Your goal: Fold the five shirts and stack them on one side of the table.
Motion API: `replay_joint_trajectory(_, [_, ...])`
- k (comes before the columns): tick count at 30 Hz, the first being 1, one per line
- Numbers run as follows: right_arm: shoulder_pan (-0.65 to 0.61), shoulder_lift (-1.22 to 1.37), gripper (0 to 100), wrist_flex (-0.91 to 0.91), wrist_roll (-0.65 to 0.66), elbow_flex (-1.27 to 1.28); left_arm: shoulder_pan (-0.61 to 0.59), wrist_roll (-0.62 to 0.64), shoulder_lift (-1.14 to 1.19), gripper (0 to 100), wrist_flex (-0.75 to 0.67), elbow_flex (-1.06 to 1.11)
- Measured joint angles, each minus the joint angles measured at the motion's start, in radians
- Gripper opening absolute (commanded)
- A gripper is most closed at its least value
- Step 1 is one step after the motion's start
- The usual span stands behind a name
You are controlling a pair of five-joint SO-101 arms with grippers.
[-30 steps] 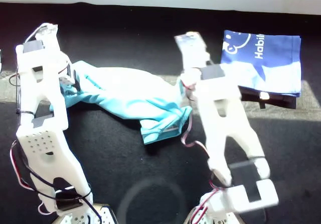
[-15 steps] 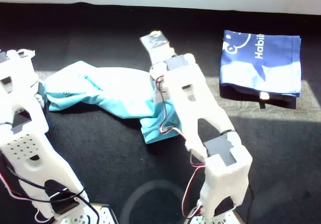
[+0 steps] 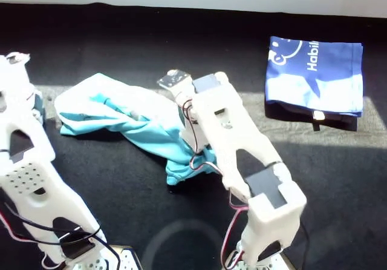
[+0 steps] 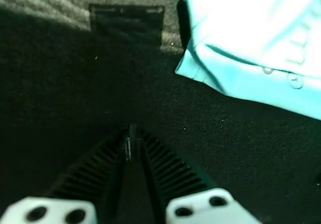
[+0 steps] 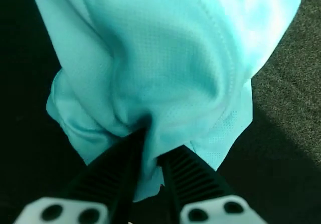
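Firmly, the right gripper (image 5: pixel 148 133) was pinched shut on a bunched fold of the crumpled turquoise mesh shirt (image 5: pixel 165 58), which spread away from it across the black cloth table (image 3: pixel 121 34). The left gripper (image 4: pixel 131 138), fingers pressed together on nothing, hung near the shirt's far edge without touching it. Well beyond the right gripper lay the folded blue printed shirt (image 3: pixel 314 70). With that far edge unanchored, a pull would likely drag the whole bundle, or the thin pinch might slip.

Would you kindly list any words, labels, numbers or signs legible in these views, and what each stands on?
White lettering on the folded blue shirt: cut off at the folded edge, not readable as a whole word.
On the turquoise shirt: no print to be seen.
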Motion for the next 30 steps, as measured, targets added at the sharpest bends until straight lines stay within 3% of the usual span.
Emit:
replay_joint_trajectory(10, [-0.002, -0.341, 0.7, 0.170, 0.058, 0.034, 0.265, 0.183, 0.000, 1, 0.003, -0.216])
replay_joint_trajectory(18, [-0.055, -0.535, 0.7, 0.091, 0.058, 0.410, 0.454, 0.236, 0.055, 1, -0.106, -0.227])
replay_joint_trajectory(22, [-0.068, -0.646, 2.3, 0.026, 0.058, 0.591, 0.489, 0.236, 0.158, 1, -0.153, -0.224])
replay_joint_trajectory(27, [-0.068, -0.781, 19.6, 0.046, 0.058, 0.654, 0.486, 0.238, 0.247, 1, -0.170, -0.224])
replay_joint_trajectory(30, [-0.068, -0.862, 21.2, 0.069, 0.058, 0.655, 0.477, 0.236, 0.279, 1, -0.146, -0.224])
